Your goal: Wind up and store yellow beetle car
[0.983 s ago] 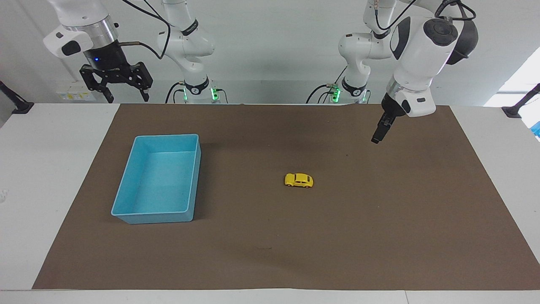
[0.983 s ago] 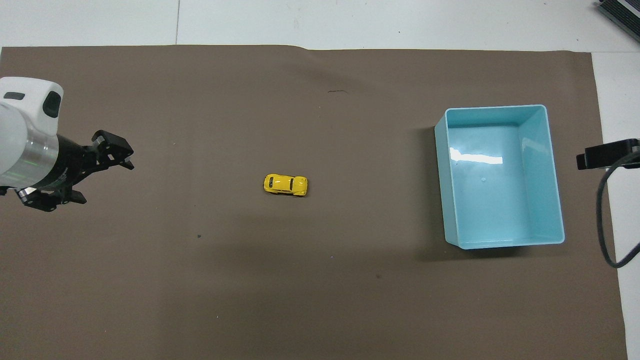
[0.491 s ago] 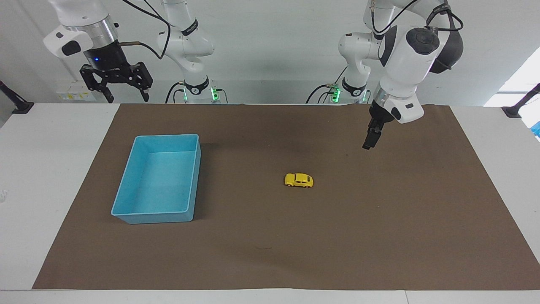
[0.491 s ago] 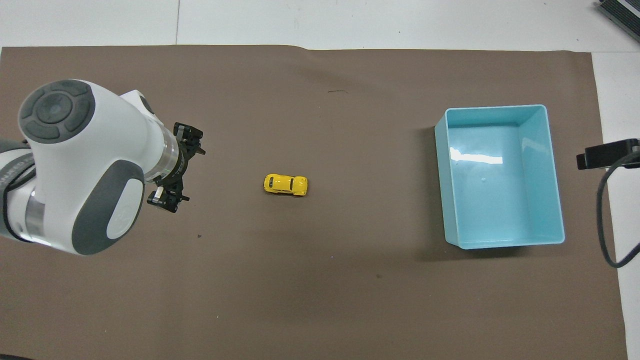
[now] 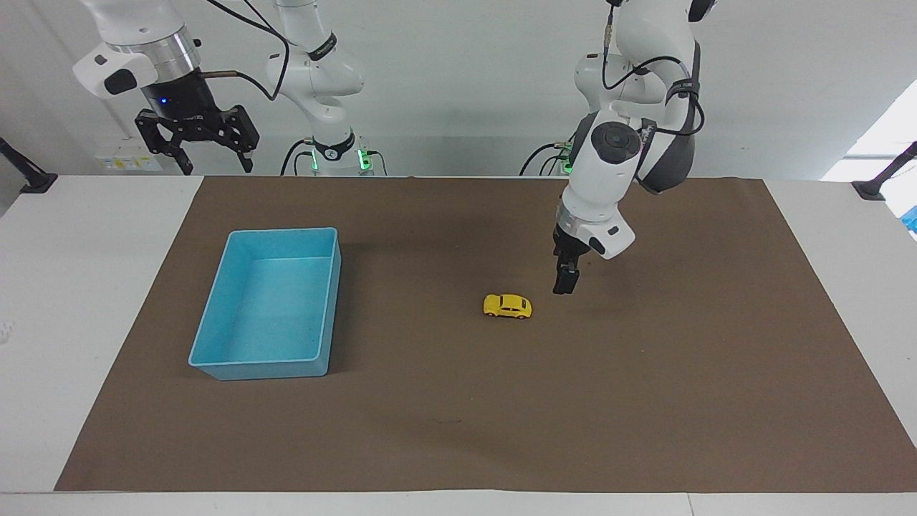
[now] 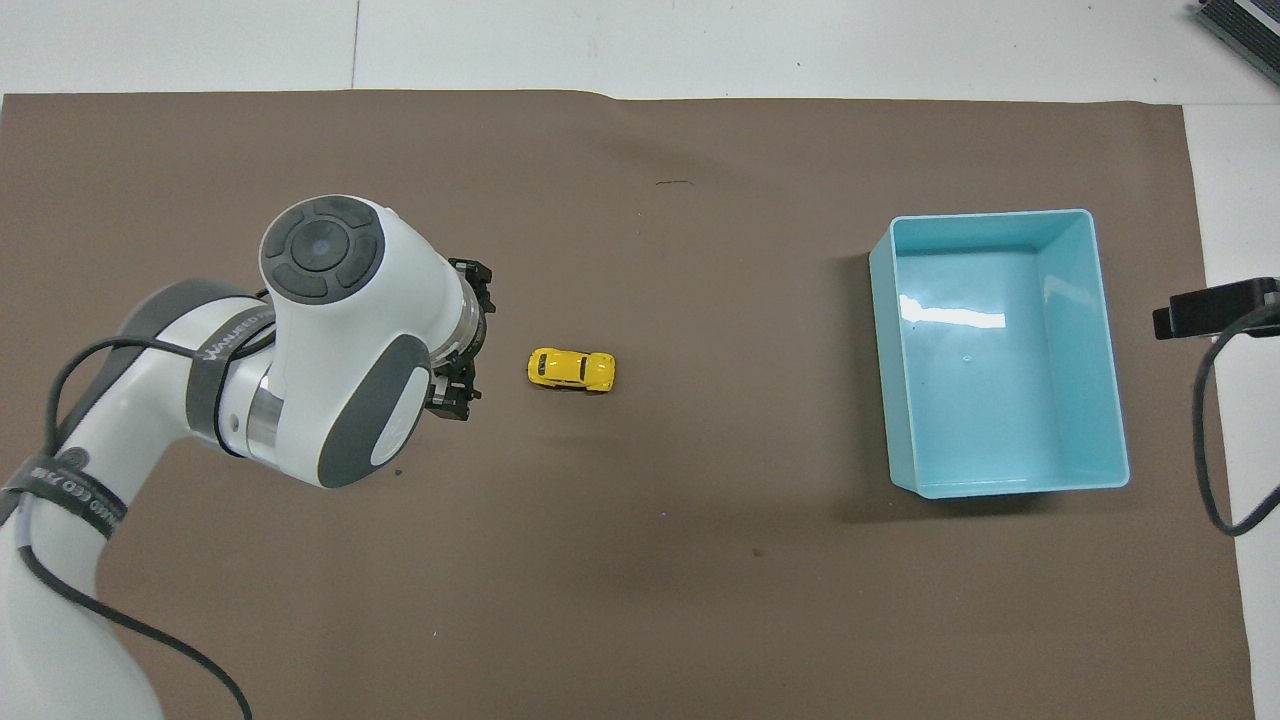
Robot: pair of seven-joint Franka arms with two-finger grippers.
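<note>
Tabletop [image 5: 93,301]: white, carrying a brown mat [image 5: 645,401] on which all task items lie.
Blue tray [image 5: 215,337]: empty, on the mat toward the right arm's end of the tabletop; nothing is stored in it yet.
Left gripper [image 5: 564,281]: hangs low over the mat just beside the yellow beetle car, on the side toward the left arm's end, apart from it and holding nothing. The facing view shows it edge-on; the overhead view shows two black finger ends [image 6: 461,400] standing apart, so the fingers are judged spread.
Right gripper [image 5: 213,161]: waits raised at the blue tray's side of the tabletop, fingers spread, empty.
Yellow beetle car [image 5: 508,306]: stands on its wheels on the mat near the middle, well apart from the blue tray, untouched.
Progress: judged an early stage; grasping, winding and storing all remain.
Hidden or unclear: in the overhead view the left arm's wrist covers most of the left gripper; only a black mount and cable show at the right arm's edge of that view. No winding key or pull-back mechanism can be made out on the car.
</note>
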